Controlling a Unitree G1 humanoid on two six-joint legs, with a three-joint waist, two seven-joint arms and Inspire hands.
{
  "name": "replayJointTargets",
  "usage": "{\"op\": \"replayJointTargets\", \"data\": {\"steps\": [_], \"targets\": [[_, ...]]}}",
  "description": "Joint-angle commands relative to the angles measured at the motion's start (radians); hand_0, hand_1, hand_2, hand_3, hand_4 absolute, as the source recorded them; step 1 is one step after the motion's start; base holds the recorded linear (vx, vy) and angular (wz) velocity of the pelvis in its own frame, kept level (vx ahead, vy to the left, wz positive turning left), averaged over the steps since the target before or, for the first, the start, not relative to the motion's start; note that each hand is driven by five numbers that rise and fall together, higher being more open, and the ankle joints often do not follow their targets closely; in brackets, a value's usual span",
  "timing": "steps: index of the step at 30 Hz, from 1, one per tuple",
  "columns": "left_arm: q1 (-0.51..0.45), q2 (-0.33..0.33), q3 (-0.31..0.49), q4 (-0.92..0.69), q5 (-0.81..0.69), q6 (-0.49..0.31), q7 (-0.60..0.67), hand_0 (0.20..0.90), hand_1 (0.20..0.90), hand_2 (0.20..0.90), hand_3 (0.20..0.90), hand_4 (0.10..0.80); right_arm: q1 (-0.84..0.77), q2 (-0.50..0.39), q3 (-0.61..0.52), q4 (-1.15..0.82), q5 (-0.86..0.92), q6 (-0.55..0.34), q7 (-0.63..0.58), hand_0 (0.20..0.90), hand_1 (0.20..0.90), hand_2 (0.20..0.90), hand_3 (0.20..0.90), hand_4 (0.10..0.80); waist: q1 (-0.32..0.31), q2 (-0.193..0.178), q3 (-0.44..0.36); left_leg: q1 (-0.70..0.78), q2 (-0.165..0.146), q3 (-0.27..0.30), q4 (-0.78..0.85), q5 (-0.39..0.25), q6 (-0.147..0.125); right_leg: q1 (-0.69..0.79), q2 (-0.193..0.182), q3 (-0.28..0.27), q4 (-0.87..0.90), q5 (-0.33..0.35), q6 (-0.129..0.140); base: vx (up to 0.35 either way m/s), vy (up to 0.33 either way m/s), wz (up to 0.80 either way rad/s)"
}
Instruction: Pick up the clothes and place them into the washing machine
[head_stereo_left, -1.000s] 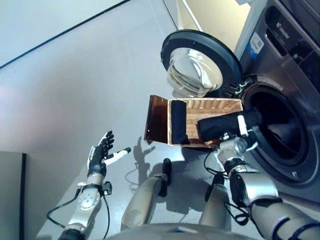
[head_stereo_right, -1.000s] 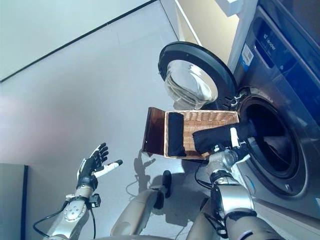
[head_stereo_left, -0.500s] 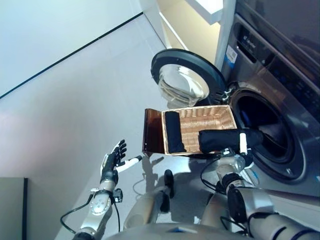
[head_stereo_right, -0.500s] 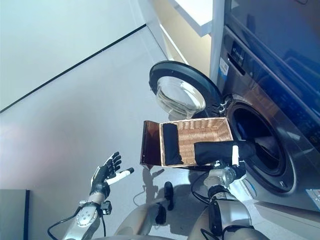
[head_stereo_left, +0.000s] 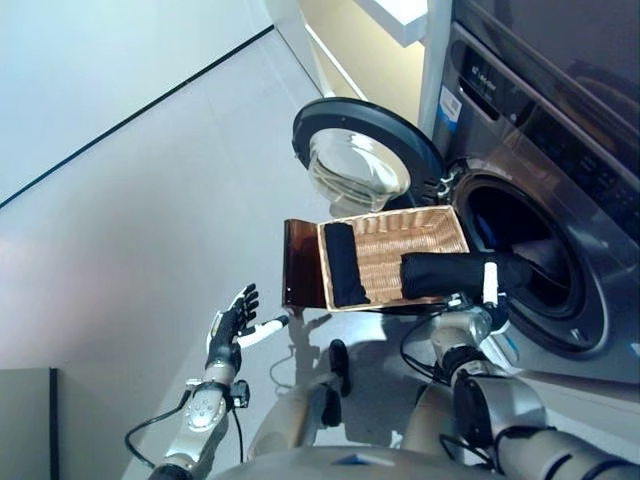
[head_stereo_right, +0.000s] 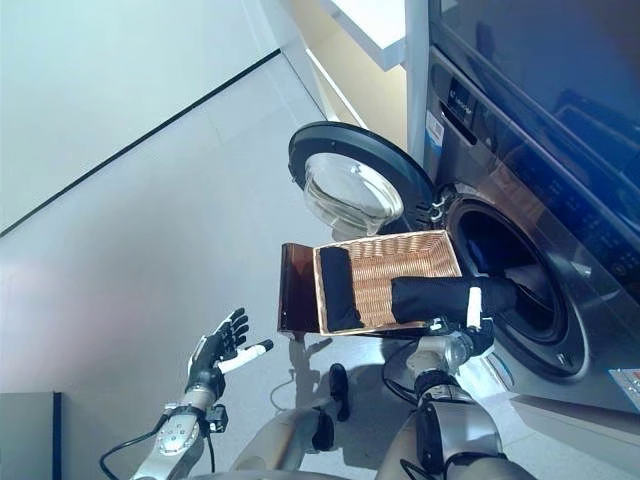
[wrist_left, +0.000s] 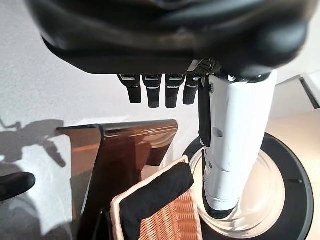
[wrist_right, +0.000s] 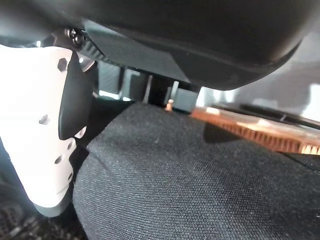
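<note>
My right hand (head_stereo_left: 480, 310) is shut on a rolled black cloth (head_stereo_left: 445, 275). It holds the cloth level above the wicker basket's (head_stereo_left: 405, 232) right edge, with the far end at the mouth of the washing machine's drum (head_stereo_left: 520, 245). In the right wrist view the cloth (wrist_right: 190, 180) lies under the white-covered thumb (wrist_right: 35, 125). A second black cloth (head_stereo_left: 340, 262) lies at the basket's left end. My left hand (head_stereo_left: 232, 325) is open and empty, raised over the floor at the lower left.
The machine's round door (head_stereo_left: 360, 160) stands open behind the basket. The basket rests on a low dark brown box (head_stereo_left: 298, 262), which also shows in the left wrist view (wrist_left: 125, 150). Grey floor (head_stereo_left: 130, 220) stretches away to the left.
The camera has tilted up, so more of the machine's front shows. My right hand has carried the black cloth a little further toward the drum's mouth. My left hand stays raised and open.
</note>
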Motion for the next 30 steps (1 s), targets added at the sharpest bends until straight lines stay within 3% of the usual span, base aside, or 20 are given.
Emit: {"op": "replayJointTargets", "data": {"steps": [1, 5, 7, 8, 9, 10, 11, 12, 13, 14, 15, 16, 18, 19, 20, 22, 26, 30], "targets": [[-0.021, 0.018, 0.066, -0.045, 0.004, -0.080, 0.020, 0.900, 0.900, 0.900, 0.900, 0.800, 0.005, -0.039, 0.033, -0.083, -0.046, -0.060, 0.051, 0.200, 0.200, 0.200, 0.200, 0.300, 0.001, -0.045, -0.007, -0.069, -0.012, -0.049, 0.189, -0.194, -0.028, 0.120, -0.018, -0.015, -0.124, 0.035, -0.053, 0.143, 0.016, -0.02], [-0.011, 0.021, 0.074, -0.053, 0.031, -0.070, 0.020, 0.900, 0.900, 0.900, 0.900, 0.800, 0.039, -0.039, 0.018, -0.070, -0.045, -0.053, 0.050, 0.200, 0.200, 0.200, 0.200, 0.300, -0.005, -0.052, -0.004, 0.027, -0.033, -0.074, 0.168, -0.218, -0.008, 0.149, -0.025, -0.002, -0.027, 0.045, -0.046, 0.178, 0.055, -0.04], [-0.004, 0.025, 0.085, -0.055, 0.042, -0.061, 0.016, 0.900, 0.900, 0.900, 0.900, 0.800, 0.062, -0.033, 0.011, -0.074, -0.044, -0.049, 0.054, 0.200, 0.200, 0.200, 0.200, 0.300, -0.016, -0.051, 0.008, 0.094, -0.047, -0.085, 0.146, -0.232, 0.007, 0.137, -0.025, 0.006, 0.090, 0.094, -0.047, 0.093, 0.088, 0.09], [-0.004, 0.038, 0.091, -0.057, 0.056, -0.060, 0.021, 0.900, 0.900, 0.900, 0.900, 0.800, 0.056, -0.029, 0.021, -0.073, -0.048, -0.049, 0.056, 0.200, 0.200, 0.200, 0.200, 0.300, -0.037, -0.046, 0.039, 0.131, -0.051, -0.095, 0.129, -0.232, 0.019, 0.078, 0.023, 0.041, 0.191, 0.139, -0.049, 0.022, 0.084, 0.14], [-0.005, 0.037, 0.093, -0.057, 0.056, -0.060, 0.021, 0.900, 0.900, 0.900, 0.900, 0.800, 0.054, -0.029, 0.022, -0.073, -0.048, -0.049, 0.056, 0.200, 0.200, 0.200, 0.200, 0.300, -0.035, -0.047, 0.040, 0.128, -0.050, -0.092, 0.126, -0.224, 0.018, 0.073, 0.025, 0.043, 0.188, 0.147, -0.051, 0.033, 0.054, 0.12], [-0.007, 0.038, 0.096, -0.055, 0.057, -0.062, 0.019, 0.900, 0.900, 0.900, 0.900, 0.800, 0.054, -0.028, 0.026, -0.070, -0.047, -0.048, 0.061, 0.200, 0.200, 0.200, 0.200, 0.300, -0.049, -0.047, 0.050, 0.148, -0.052, -0.102, 0.113, -0.224, 0.017, 0.043, 0.071, 0.059, 0.189, 0.124, -0.059, 0.063, -0.008, 0.09], [-0.009, 0.040, 0.096, -0.054, 0.059, -0.064, 0.021, 0.900, 0.900, 0.900, 0.900, 0.800, 0.055, -0.027, 0.024, -0.068, -0.040, -0.049, 0.064, 0.200, 0.200, 0.200, 0.200, 0.300, -0.058, -0.050, 0.055, 0.165, -0.058, -0.109, 0.110, -0.230, 0.018, 0.021, 0.106, 0.067, 0.175, 0.099, -0.067, 0.240, -0.044, 0.05], [-0.017, 0.036, 0.097, -0.055, 0.062, -0.067, 0.024, 0.900, 0.900, 0.900, 0.900, 0.800, 0.056, -0.030, 0.024, -0.051, -0.039, -0.046, 0.061, 0.200, 0.200, 0.200, 0.200, 0.300, -0.066, -0.072, 0.058, 0.203, -0.079, -0.112, 0.099, -0.250, 0.014, -0.027, 0.114, 0.059, 0.041, 0.097, -0.073, 0.212, -0.039, 0.01], [-0.017, 0.037, 0.097, -0.055, 0.063, -0.066, 0.025, 0.900, 0.900, 0.900, 0.900, 0.800, 0.056, -0.029, 0.023, -0.049, -0.038, -0.046, 0.062, 0.200, 0.200, 0.200, 0.200, 0.300, -0.067, -0.068, 0.056, 0.205, -0.076, -0.115, 0.096, -0.250, 0.014, -0.018, 0.115, 0.053, 0.027, 0.100, -0.072, 0.403, -0.125, -0.15], [-0.029, 0.032, 0.094, -0.045, 0.054, -0.071, 0.028, 0.900, 0.900, 0.900, 0.900, 0.800, 0.059, -0.028, 0.025, -0.031, -0.040, -0.033, 0.059, 0.200, 0.200, 0.200, 0.200, 0.300, -0.078, -0.089, 0.053, 0.248, -0.091, -0.143, 0.081, -0.276, -0.003, -0.018, 0.100, 0.050, -0.178, 0.138, -0.057, 0.246, -0.083, 0.00], [-0.030, 0.033, 0.094, -0.044, 0.053, -0.072, 0.028, 0.900, 0.900, 0.900, 0.900, 0.800, 0.058, -0.028, 0.024, -0.031, -0.040, -0.033, 0.059, 0.200, 0.200, 0.200, 0.200, 0.300, -0.080, -0.087, 0.054, 0.250, -0.089, -0.147, 0.078, -0.274, -0.003, -0.007, 0.100, 0.045, -0.195, 0.147, -0.056, 0.413, -0.201, 0.18], [-0.043, 0.033, 0.083, -0.043, 0.050, -0.080, 0.031, 0.900, 0.900, 0.900, 0.900, 0.800, 0.073, -0.017, 0.027, -0.029, -0.041, -0.025, 0.060, 0.200, 0.200, 0.200, 0.200, 0.300, -0.091, -0.104, 0.052, 0.278, -0.087, -0.172, 0.084, -0.298, -0.018, 0.001, 0.094, 0.076, -0.300, 0.185, -0.045, 0.184, -0.106, 0.56], [-0.055, 0.032, 0.077, -0.033, 0.052, -0.079, 0.036, 0.900, 0.900, 0.900, 0.900, 0.800, 0.088, -0.010, 0.022, -0.031, -0.036, -0.022, 0.063, 0.200, 0.200, 0.200, 0.200, 0.300, -0.097, -0.116, 0.046, 0.282, -0.084, -0.187, 0.093, -0.308, -0.027, 0.028, 0.094, 0.091, -0.334, 0.195, -0.041, 0.186, -0.166, 0.90], [-0.060, 0.028, 0.060, -0.021, 0.056, -0.082, 0.040, 0.900, 0.900, 0.900, 0.900, 0.800, 0.100, -0.006, 0.024, -0.035, -0.035, -0.025, 0.061, 0.200, 0.200, 0.200, 0.200, 0.300, -0.110, -0.121, 0.039, 0.289, -0.079, -0.215, 0.099, -0.325, -0.031, 0.036, 0.108, 0.150, -0.338, 0.206, -0.040, 0.198, -0.234, 0.65], [-0.065, 0.023, 0.055, -0.016, 0.061, -0.081, 0.043, 0.900, 0.900, 0.900, 0.900, 0.800, 0.121, 0.002, 0.011, -0.034, -0.025, -0.023, 0.066, 0.200, 0.200, 0.200, 0.200, 0.300, -0.111, -0.131, 0.030, 0.293, -0.073, -0.233, 0.102, -0.326, -0.039, 0.050, 0.107, 0.167, -0.333, 0.214, -0.037, 0.184, -0.229, 0.29], [-0.062, 0.007, 0.042, -0.006, 0.062, -0.075, 0.045, 0.900, 0.900, 0.900, 0.900, 0.800, 0.134, 0.008, 0.010, -0.020, -0.019, -0.016, 0.076, 0.200, 0.200, 0.200, 0.200, 0.300, -0.113, -0.142, 0.016, 0.305, -0.058, -0.251, 0.090, -0.329, -0.047, 0.048, 0.116, 0.157, -0.306, 0.230, -0.042, 0.187, -0.227, 0.46], [-0.044, -0.008, 0.038, 0.001, 0.056, -0.064, 0.044, 0.900, 0.900, 0.900, 0.900, 0.800, 0.162, 0.025, 0.018, -0.005, -0.029, -0.009, 0.078, 0.200, 0.200, 0.200, 0.200, 0.300, -0.124, -0.144, -0.016, 0.351, 0.003, -0.291, 0.072, -0.337, -0.069, 0.076, 0.155, 0.115, -0.279, 0.192, -0.061, 0.233, -0.261, 0.68], [-0.058, -0.019, 0.034, 0.024, 0.053, -0.062, 0.056, 0.900, 0.900, 0.900, 0.900, 0.800, 0.180, 0.039, 0.049, 0.003, -0.044, -0.006, 0.080, 0.200, 0.200, 0.200, 0.200, 0.300, -0.126, -0.140, -0.042, 0.339, 0.047, -0.299, 0.141, -0.259, -0.095, 0.130, 0.192, 0.084, -0.294, 0.165, -0.084, 0.180, -0.212, 0.38]]}}
